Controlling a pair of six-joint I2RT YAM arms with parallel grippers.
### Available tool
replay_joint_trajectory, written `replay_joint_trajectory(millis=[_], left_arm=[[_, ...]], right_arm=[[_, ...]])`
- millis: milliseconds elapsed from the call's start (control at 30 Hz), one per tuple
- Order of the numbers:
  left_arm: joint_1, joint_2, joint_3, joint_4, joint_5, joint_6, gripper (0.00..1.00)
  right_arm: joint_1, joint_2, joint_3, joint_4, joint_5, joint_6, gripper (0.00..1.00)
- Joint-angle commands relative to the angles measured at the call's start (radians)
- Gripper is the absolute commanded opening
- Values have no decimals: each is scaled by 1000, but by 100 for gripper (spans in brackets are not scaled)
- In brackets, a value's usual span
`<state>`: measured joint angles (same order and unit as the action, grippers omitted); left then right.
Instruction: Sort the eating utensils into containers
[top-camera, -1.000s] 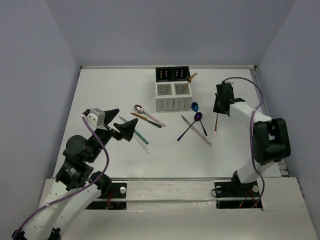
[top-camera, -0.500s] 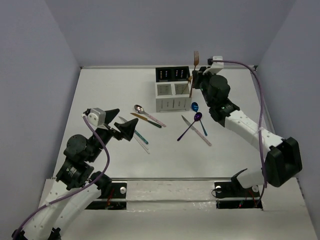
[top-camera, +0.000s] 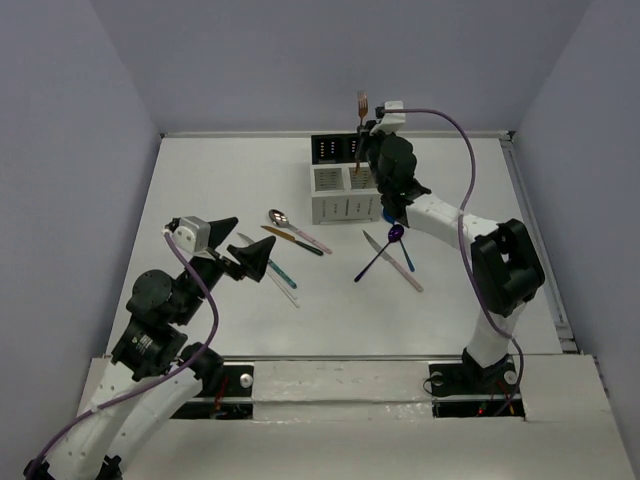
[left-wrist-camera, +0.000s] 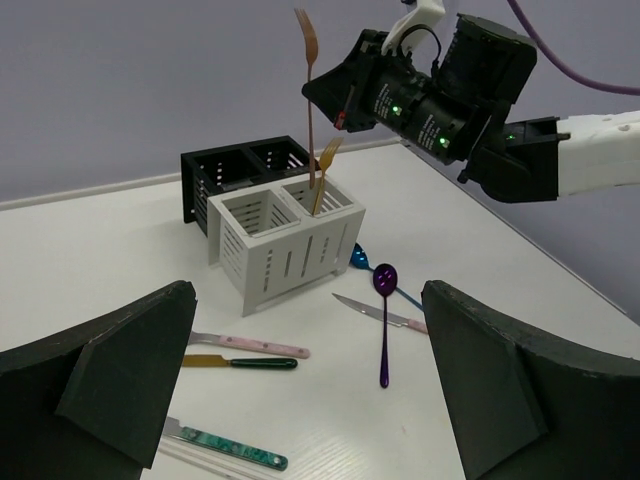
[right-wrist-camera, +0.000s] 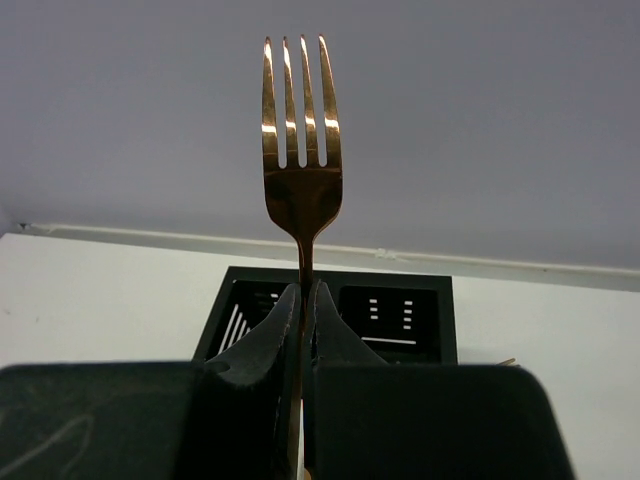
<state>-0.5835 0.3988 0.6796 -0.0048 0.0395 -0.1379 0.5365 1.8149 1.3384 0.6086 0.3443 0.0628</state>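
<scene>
1. Between the fingers of the right gripper (right-wrist-camera: 303, 297) I see a copper fork (right-wrist-camera: 302, 195) pinched tight, upright, tines up.
2. Only the left wrist view shows me its handle end down at the right white compartment of the caddy (left-wrist-camera: 290, 265), beside one leaning gold fork (left-wrist-camera: 326, 163).
3. My left gripper (left-wrist-camera: 310, 400) is spread wide, holding nothing.
4. I count four compartments, two white and two black. There are two forks, and seven utensils lie on the table (left-wrist-camera: 100, 260), a purple spoon (left-wrist-camera: 384, 320) among them.
</scene>
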Motion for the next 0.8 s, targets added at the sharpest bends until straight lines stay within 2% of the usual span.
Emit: replay_joint_trajectory(millis=[0, 267, 333, 367, 433, 467, 600, 700, 733, 767], left_arm=[[-6, -11, -5, 45, -6, 11, 99], [-6, -12, -5, 46, -6, 11, 99], [-6, -12, -3, 48, -6, 11, 99], [-6, -12, -5, 46, -6, 12, 99], [-6, -9, -5, 48, -4, 11, 99], [-6, -8, -5, 48, -4, 12, 99], [-6, -6, -5, 49, 0, 11, 99], [-6, -8, -5, 49, -3, 9, 99], [-6, -8, -5, 49, -1, 9, 99], [-6, -8, -5, 48, -3, 9, 99]], right_arm=[[6, 35, 47, 108, 65, -18, 0], [6, 61, -16, 83, 88, 26, 0], [6, 55, -51, 91, 84, 34, 7], [6, 46, -59, 89, 81, 46, 21], [6, 35, -62, 59, 87, 52, 38], [6, 28, -68, 39, 85, 55, 56], [6, -22, -68, -54, 87, 60, 77], [6, -83, -65, -170, 85, 80, 77], [6, -107, -80, -200, 84, 91, 74], [6, -161, -90, -278, 78, 103, 65]])
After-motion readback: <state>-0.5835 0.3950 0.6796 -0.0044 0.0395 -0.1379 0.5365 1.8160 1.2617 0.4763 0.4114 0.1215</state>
